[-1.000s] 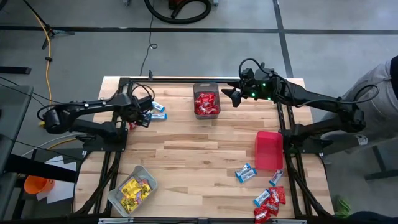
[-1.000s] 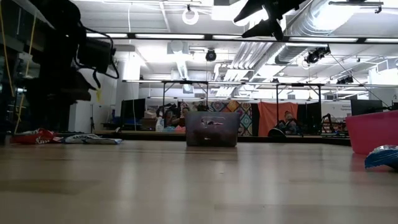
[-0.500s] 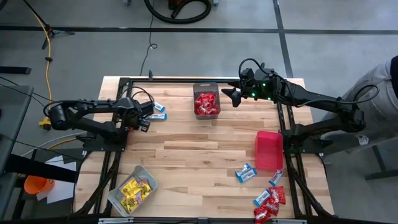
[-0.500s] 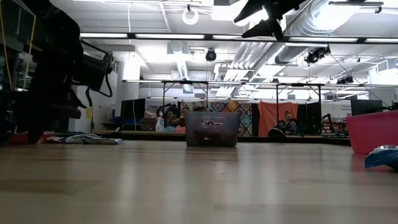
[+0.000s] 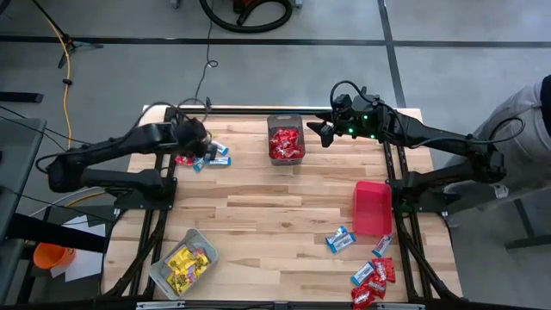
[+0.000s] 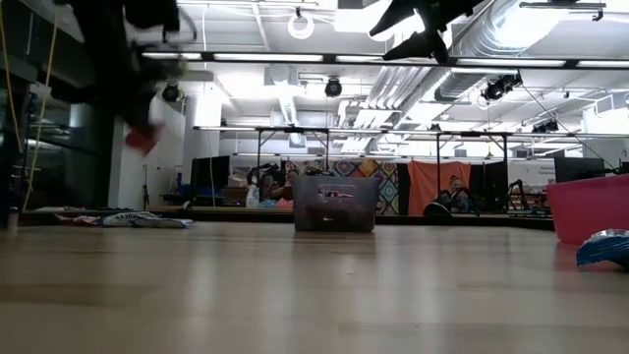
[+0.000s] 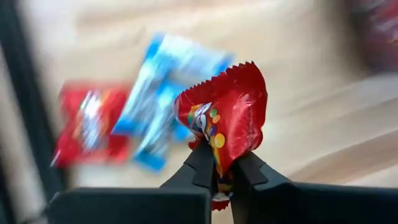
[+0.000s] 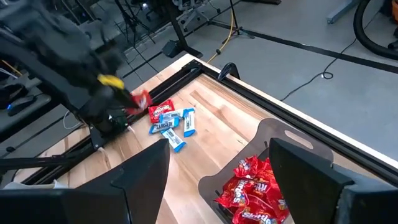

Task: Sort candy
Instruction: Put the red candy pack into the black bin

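Observation:
My left gripper [image 7: 222, 177] is shut on a red candy packet [image 7: 227, 112] with a coloured print, held above the table's far left part [image 5: 200, 142]; the low view shows this packet [image 6: 142, 138] well above the tabletop. Below it, one red packet [image 7: 87, 124] and a few blue-and-white packets [image 7: 161, 106] lie flat on the wood. My right gripper [image 8: 221, 180] stands open in the air, high beside the dark mesh bin [image 5: 286, 139] that holds red candy [image 8: 252, 186]. My left gripper pinches one end of the red packet [image 7: 217, 163] between its two fingers [image 7: 198, 168]. The rest of the packet sticks out past the fingertips. In the low view the packet hangs below the gripper, lifted clear of the table.
A red bin [image 5: 372, 207] stands at the right. A clear grey bin [image 5: 183, 261] with yellow candy sits at the near left. More blue-and-white packets [image 5: 341, 238] and red packets [image 5: 374, 280] lie at the near right. A person [image 5: 525, 112] shows beyond the right edge.
My left gripper has dipped onto the candy group at the far left, shut on a red packet and risen, shifting toward the far edge. The packet, flat on the wood before, now hangs clear of the table. The other packets have stayed where they lay.

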Robot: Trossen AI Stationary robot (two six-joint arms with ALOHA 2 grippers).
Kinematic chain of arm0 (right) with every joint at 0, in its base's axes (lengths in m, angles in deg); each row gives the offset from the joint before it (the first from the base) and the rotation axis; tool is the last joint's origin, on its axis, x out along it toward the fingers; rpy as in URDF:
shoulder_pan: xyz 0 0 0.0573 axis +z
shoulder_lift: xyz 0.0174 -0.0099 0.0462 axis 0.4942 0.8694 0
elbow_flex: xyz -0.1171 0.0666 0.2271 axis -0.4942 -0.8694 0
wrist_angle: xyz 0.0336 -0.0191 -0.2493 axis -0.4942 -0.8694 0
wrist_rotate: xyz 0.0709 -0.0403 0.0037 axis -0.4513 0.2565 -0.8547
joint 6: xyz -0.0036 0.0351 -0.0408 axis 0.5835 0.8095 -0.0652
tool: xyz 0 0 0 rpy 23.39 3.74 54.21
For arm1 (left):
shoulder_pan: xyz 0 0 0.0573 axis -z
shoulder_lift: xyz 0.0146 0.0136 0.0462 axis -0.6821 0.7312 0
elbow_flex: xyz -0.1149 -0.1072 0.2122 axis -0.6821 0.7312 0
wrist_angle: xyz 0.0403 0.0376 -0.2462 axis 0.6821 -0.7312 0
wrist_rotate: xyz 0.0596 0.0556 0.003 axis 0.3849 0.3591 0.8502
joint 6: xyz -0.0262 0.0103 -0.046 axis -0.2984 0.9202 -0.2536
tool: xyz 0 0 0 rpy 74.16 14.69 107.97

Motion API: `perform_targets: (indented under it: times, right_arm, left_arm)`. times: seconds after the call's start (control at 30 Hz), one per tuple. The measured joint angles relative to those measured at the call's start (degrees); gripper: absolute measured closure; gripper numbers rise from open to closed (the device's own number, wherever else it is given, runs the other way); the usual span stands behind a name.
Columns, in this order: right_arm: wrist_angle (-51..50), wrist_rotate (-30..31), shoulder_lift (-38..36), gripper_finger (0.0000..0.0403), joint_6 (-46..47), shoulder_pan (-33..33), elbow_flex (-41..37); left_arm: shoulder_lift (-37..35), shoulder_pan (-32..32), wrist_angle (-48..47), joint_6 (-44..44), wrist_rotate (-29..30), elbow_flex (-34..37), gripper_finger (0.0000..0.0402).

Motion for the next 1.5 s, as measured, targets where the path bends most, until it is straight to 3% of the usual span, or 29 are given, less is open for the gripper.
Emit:
perform_targets:
  times: [0.23, 0.4, 0.5, 0.7, 0.93, 1.27, 1.43, 1.5]
  right_arm:
    - [1.52, -0.02, -0.07, 0.0133, 1.46, 0.02, 0.0]
    - [16.53, -3.08, -0.91, 0.0133, 4.98, -0.01, 0.02]
    - [23.28, -3.96, -1.23, 0.0133, 4.71, 0.02, 0.02]
    - [24.33, -3.98, -1.42, 0.0133, 4.58, -0.01, 0.02]
    - [23.63, -3.96, -1.36, 0.0133, 4.65, -0.01, 0.02]
    - [23.22, -5.13, -1.36, 0.0133, 4.55, 0.02, 0.02]
    - [22.56, -8.53, -1.55, 0.0133, 4.58, -0.12, 0.02]
    - [21.35, -11.9, -2.12, 0.0133, 5.1, -0.14, 0.02]
  left_arm:
    - [4.21, 4.38, 18.22, 6.15, 1.03, -5.88, 0.04]
    - [16.44, 5.41, 30.15, 11.12, -2.84, -9.07, 0.0401]
    - [25.37, 5.28, 31.76, 17.21, -3.92, -14.37, 0.0401]
    - [39.87, 4.43, 35.38, 29.83, -3.68, -25.9, 0.0391]
    - [50.62, 4.48, 35.05, 32.37, -9.52, -33.8, 0.0361]
    - [50.92, 4.43, 34.02, 28.02, -11.82, -34.31, 0.0271]
    - [48.9, 4.12, 32.48, 28.35, -12.08, -34.33, 0.0231]
    - [46.99, 3.65, 29.51, 28.78, -15.13, -34.28, 0.0223]
